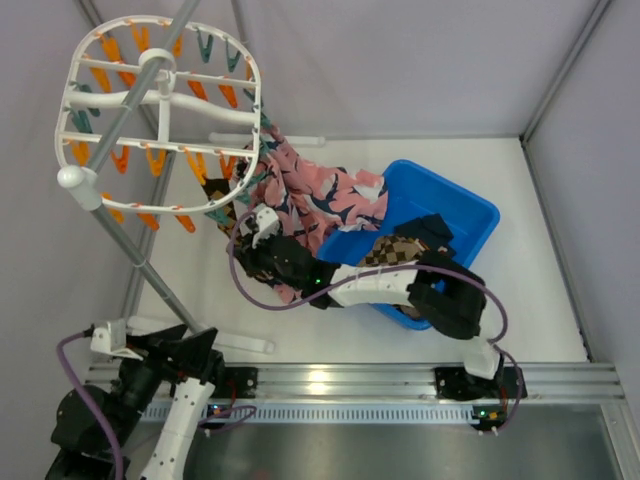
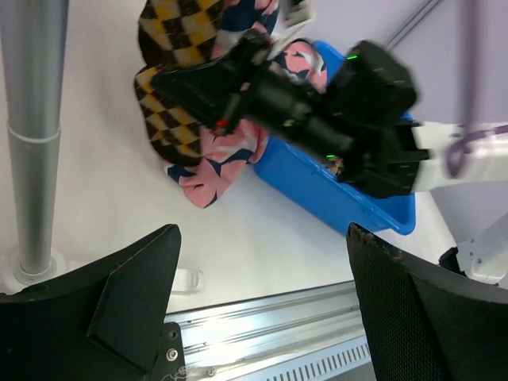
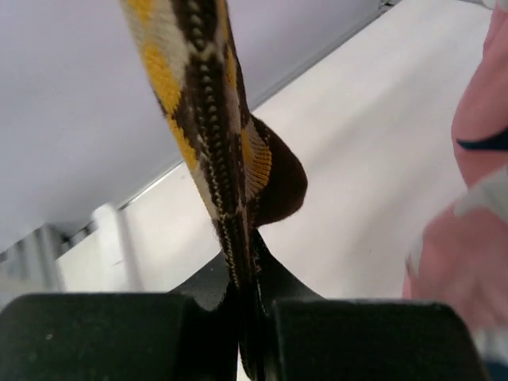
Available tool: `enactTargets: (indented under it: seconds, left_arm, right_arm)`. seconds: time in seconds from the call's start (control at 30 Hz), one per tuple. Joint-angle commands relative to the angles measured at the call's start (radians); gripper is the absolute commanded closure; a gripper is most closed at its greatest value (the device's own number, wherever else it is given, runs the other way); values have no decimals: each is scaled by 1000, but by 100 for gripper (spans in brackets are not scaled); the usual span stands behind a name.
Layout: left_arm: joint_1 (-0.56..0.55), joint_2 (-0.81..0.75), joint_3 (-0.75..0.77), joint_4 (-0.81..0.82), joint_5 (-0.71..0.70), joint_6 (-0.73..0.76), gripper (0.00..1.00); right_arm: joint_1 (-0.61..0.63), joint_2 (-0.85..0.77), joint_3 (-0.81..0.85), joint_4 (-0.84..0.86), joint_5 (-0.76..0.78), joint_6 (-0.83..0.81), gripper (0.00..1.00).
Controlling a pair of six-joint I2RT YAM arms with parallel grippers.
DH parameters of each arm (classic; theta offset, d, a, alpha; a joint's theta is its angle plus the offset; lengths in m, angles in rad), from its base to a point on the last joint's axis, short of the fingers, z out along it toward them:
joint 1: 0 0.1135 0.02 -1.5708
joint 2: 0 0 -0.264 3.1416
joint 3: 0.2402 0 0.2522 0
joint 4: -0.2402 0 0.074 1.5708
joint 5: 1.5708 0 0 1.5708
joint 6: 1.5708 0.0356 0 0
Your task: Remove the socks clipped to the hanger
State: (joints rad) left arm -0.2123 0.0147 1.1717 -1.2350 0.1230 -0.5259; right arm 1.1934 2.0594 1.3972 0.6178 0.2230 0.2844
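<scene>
The white oval hanger (image 1: 160, 110) with orange and teal clips hangs on a grey pole at the upper left. Laundry hangs from its lower right rim: a pink patterned cloth and a brown-and-yellow checkered sock (image 1: 216, 190). My right gripper (image 3: 252, 309) is shut on the lower end of that checkered sock (image 3: 210, 119), which runs straight up from between its jaws. The left wrist view shows the same grip, with the right gripper (image 2: 171, 79) on the checkered sock (image 2: 171, 127) beside the pink patterned cloth. My left gripper (image 2: 262, 270) stands open and empty, raised near the table's front rail.
A blue bin (image 1: 465, 205) on the right of the table holds a checkered sock (image 1: 400, 248) and a dark one (image 1: 432, 232). The right arm reaches across the bin's near wall. The slanted grey pole (image 1: 125, 235) and its white foot stand left of the hanging laundry. An aluminium rail (image 1: 350, 380) runs along the front edge.
</scene>
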Motion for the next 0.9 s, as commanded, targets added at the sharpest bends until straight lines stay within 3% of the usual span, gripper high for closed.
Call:
enactTargets:
  seconds: [0.0,0.23,0.53,0.87]
  left_arm:
    - [1,5,-55,-1,26,-8,11]
    - [1,7,-105,78,168,-54,11]
    - [5,68,-126,230,455,-60,6]
    - [17,122,-76,284,552,-8,1]
  right_arm:
    - [34,-232,-90,4,-89,85,100]
    - [37,-401,-168,-104,-407,191,100]
    - [35,-571,-230,-113,-508,280,100]
    - [34,-651,-225,-101,-625,417,100]
